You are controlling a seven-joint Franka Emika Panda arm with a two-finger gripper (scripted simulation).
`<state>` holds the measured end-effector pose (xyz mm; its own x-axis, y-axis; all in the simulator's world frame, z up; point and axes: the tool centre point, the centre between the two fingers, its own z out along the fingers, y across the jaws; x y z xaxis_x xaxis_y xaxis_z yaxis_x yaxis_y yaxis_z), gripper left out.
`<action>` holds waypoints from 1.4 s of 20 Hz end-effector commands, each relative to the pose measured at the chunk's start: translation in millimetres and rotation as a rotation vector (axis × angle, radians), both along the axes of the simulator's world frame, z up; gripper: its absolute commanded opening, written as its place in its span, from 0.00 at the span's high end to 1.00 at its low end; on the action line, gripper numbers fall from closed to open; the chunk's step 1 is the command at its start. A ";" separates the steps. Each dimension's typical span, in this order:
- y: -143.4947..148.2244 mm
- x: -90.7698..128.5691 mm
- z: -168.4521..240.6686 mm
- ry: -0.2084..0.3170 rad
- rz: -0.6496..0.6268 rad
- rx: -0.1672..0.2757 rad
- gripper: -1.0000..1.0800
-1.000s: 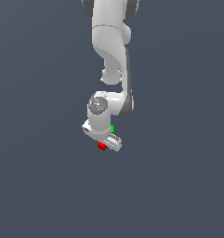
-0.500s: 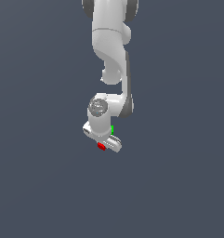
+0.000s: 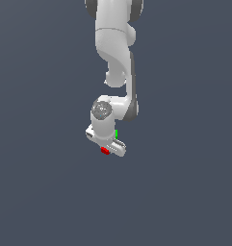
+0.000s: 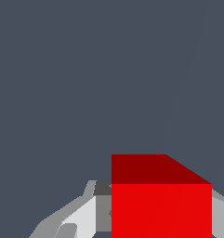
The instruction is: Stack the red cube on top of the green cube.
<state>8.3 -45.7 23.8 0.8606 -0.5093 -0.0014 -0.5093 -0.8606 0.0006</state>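
Plain dark grey floor [image 3: 40, 192]. Green cube [image 3: 116, 133] seems to sit on it, mostly hidden; contact can't be confirmed.

We get flat, even light in both renders, no glare, no cast shadows on the dull slate background. Arm [image 3: 115, 53] is shaded soft, brighter on the exterior view's left, darker on its right edge. Red cube [image 4: 161, 200] shows a bright front face and a darker top face. Edges are crisp but jagged, no blur, no lens distortion.
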 end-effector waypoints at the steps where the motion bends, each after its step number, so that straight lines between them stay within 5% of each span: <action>1: 0.1 0.3 7.1 -0.002 0.000 0.000 1.00; 16: -0.3 -0.4 90.8 -0.002 -0.001 0.000 1.00; 28: 2.8 -7.4 90.0 -0.002 0.000 0.000 1.00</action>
